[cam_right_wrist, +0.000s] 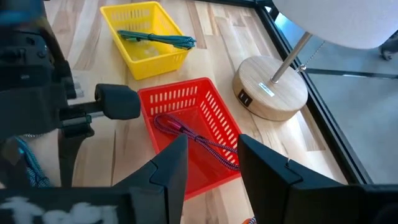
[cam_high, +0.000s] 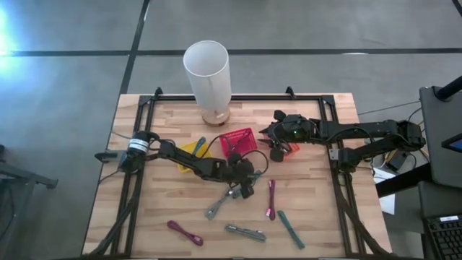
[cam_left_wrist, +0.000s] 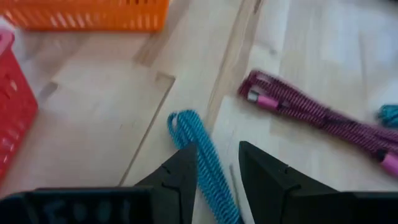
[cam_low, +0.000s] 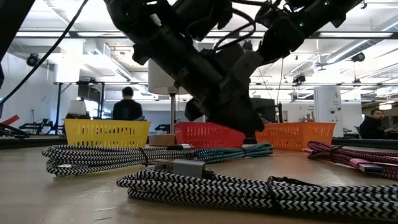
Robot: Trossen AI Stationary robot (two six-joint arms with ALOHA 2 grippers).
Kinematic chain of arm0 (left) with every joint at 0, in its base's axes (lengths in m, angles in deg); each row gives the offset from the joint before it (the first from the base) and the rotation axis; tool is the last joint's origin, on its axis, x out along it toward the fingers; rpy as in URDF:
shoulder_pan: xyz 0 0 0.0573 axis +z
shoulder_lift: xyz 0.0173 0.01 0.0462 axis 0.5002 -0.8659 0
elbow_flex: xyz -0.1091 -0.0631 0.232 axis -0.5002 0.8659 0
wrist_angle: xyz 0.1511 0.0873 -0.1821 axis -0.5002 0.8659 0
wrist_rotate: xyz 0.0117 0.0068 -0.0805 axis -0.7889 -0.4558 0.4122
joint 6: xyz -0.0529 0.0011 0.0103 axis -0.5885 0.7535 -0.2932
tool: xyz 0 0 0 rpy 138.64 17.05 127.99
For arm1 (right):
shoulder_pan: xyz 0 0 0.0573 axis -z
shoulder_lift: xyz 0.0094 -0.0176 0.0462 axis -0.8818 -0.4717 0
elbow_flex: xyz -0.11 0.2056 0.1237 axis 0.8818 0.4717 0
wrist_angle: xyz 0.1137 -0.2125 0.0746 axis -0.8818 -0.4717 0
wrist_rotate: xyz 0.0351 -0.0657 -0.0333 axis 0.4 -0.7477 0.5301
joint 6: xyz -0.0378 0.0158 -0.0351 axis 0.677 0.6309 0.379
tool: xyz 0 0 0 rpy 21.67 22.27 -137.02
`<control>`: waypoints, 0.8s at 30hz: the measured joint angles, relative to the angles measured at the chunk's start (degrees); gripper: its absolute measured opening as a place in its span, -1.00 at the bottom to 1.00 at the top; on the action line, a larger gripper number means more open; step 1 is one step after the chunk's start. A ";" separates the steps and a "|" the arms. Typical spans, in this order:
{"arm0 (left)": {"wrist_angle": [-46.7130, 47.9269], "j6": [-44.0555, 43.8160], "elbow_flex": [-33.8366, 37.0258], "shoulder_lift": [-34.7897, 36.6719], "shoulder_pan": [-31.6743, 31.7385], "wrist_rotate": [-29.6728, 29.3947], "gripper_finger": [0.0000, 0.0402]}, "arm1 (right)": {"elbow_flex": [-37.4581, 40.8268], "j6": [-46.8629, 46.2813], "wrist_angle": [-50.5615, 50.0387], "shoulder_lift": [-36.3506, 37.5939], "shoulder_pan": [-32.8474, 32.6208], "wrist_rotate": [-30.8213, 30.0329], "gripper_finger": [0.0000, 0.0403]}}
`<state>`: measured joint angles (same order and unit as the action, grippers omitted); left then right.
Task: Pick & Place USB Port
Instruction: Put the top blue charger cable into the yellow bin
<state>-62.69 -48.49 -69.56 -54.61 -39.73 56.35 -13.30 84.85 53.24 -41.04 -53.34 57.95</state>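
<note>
1. Right now the blue cable (cam_left_wrist: pixel 208 163) lies on the wooden table (cam_high: pixel 166 202), running straight between the parted fingers of the left gripper (cam_left_wrist: pixel 214 171); the jaws stand open on either side of it and are not seen closing on it.
2. Just beyond the left gripper's fingertips, to one side, lies a magenta cable (cam_left_wrist: pixel 311 112), apart from the blue one.
3. Farther ahead of that gripper sit the red basket (cam_left_wrist: pixel 15 112) and the orange basket (cam_left_wrist: pixel 87 14).
4. From above, the left arm reaches from the table's left edge across to the middle, its gripper (cam_high: pixel 245 184) low over the table beside a grey striped cable (cam_high: pixel 216 208).
5. Over the red basket (cam_right_wrist: pixel 186 124) hangs the right gripper (cam_right_wrist: pixel 208 165), fingers spread and empty; a purple cable (cam_right_wrist: pixel 193 137) lies in the basket beneath them.
6. Past it stand the yellow basket (cam_right_wrist: pixel 146 37), holding a teal cable (cam_right_wrist: pixel 155 38), and the lamp's wooden base (cam_right_wrist: pixel 270 90).
</note>
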 joint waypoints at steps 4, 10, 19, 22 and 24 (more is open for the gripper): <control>1.06 0.03 0.18 0.02 0.00 0.00 -0.41 | 0.02 -0.04 -0.02 0.00 0.00 -0.01 -0.33; -0.33 0.44 0.18 -2.43 0.00 0.42 -0.41 | 0.02 -0.07 -0.01 0.00 0.00 -0.01 -0.33; -2.67 0.00 0.07 -5.57 0.02 0.44 -0.46 | 0.02 -0.12 -0.02 0.00 0.00 -0.01 -0.33; -2.75 0.20 0.07 -5.57 0.02 0.29 -0.62 | 0.02 0.00 -0.02 0.00 0.00 -0.01 -0.33; -3.23 0.18 0.08 -5.49 0.02 0.17 -0.77 | 0.02 0.00 -0.02 0.00 0.00 -0.01 -0.33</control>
<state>-65.92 -48.30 -69.48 -60.10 -39.71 56.53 -13.27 84.85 53.22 -41.04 -53.34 57.93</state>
